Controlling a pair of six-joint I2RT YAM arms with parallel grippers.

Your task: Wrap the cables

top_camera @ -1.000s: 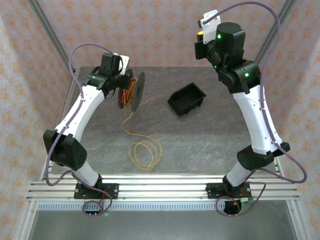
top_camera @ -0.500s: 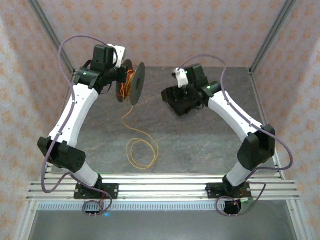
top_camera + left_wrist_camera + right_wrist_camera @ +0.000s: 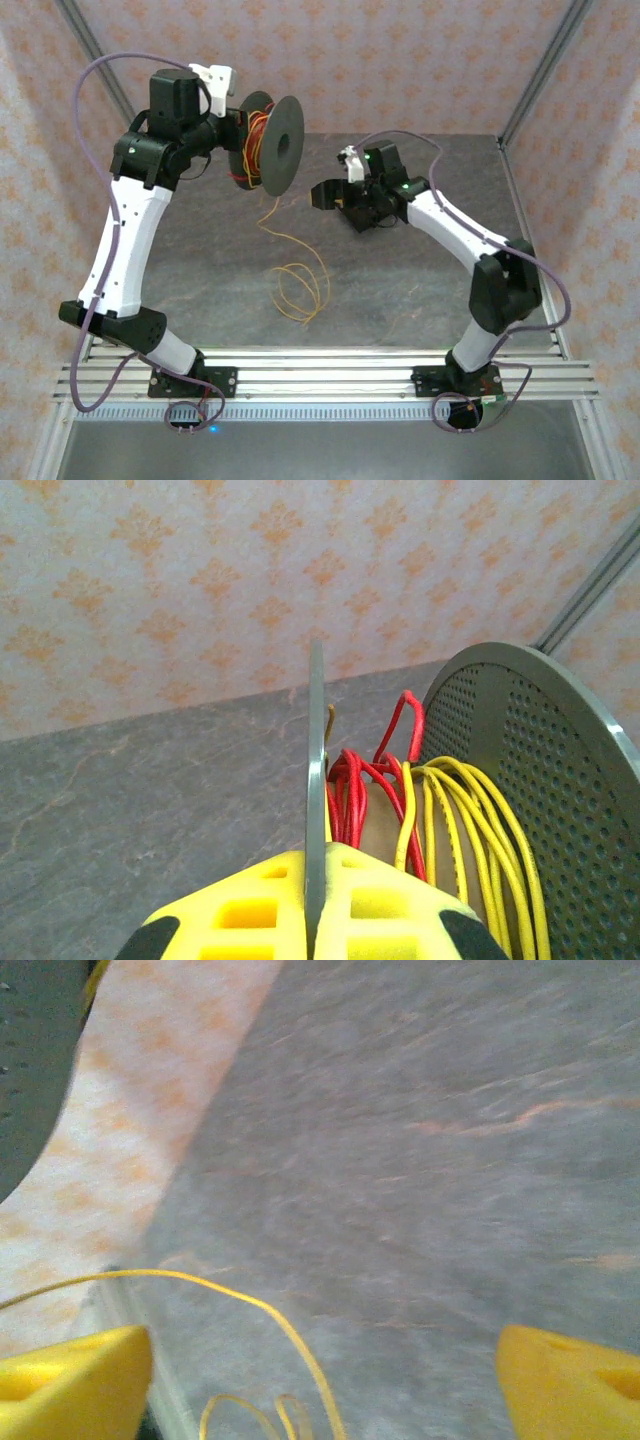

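Spool, dark grey, perforated discs, flange pinched in left gripper. Thin yellow and red cables partly wound, rest looped on grey table. Right gripper spread wide, empty. Risk: slack strand may tangle or slip off the flange.

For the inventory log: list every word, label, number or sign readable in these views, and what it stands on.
None can be read. The perforated spool, its yellow and red cables and the table carry no legible text; the wallpaper bears only an ornamental pattern.
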